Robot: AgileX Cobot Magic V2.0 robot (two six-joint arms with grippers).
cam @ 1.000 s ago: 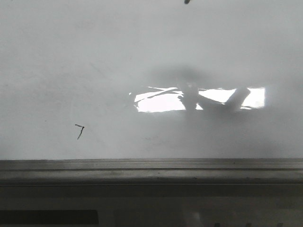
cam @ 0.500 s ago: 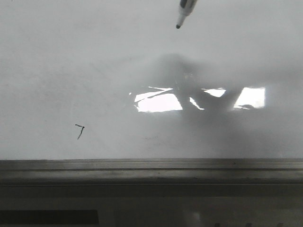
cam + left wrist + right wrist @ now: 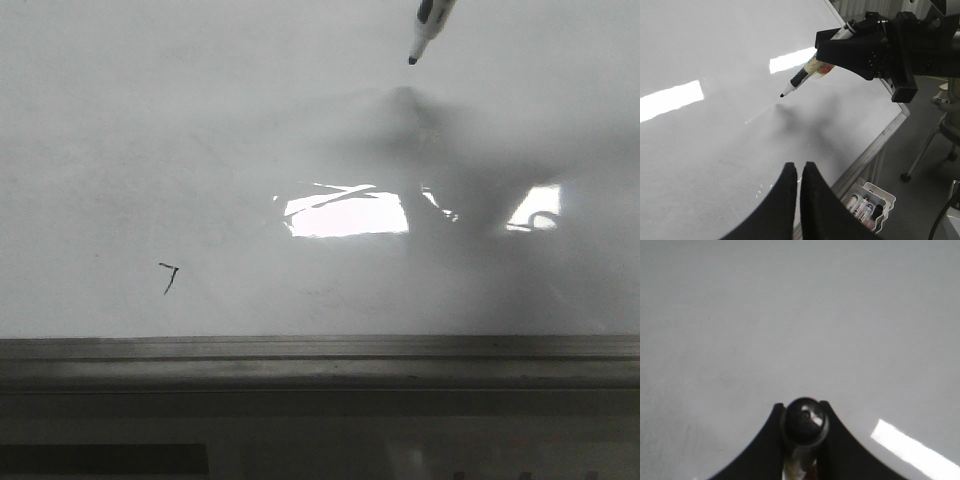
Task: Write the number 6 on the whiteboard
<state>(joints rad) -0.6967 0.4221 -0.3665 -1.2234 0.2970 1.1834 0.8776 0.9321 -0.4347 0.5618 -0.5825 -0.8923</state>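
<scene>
The whiteboard (image 3: 200,130) fills the front view, glossy white, with a bright glare (image 3: 340,215) and a grey frame edge (image 3: 320,350). No number 6 is in view on it; only a tiny black tick mark (image 3: 168,276) shows at the lower left. A black-tipped marker (image 3: 428,22) pokes in from the top, its tip (image 3: 412,60) pointing at the board. My right gripper (image 3: 832,50) is shut on the marker (image 3: 805,74), whose tip hovers just above the board, apart from its shadow. In the right wrist view the marker (image 3: 804,421) sits end-on between the fingers. My left gripper (image 3: 799,169) is shut and empty.
A white tray (image 3: 875,192) with several spare markers hangs below the board's frame edge (image 3: 875,145). Beyond that edge are the floor and a wheeled stand leg (image 3: 920,160). The right arm's shadow (image 3: 470,190) lies across the glare.
The marker came down into the front view from the top edge, then shifted right. The arm's shadow over the glare moved right with it. The left gripper's earlier state is not shown.
</scene>
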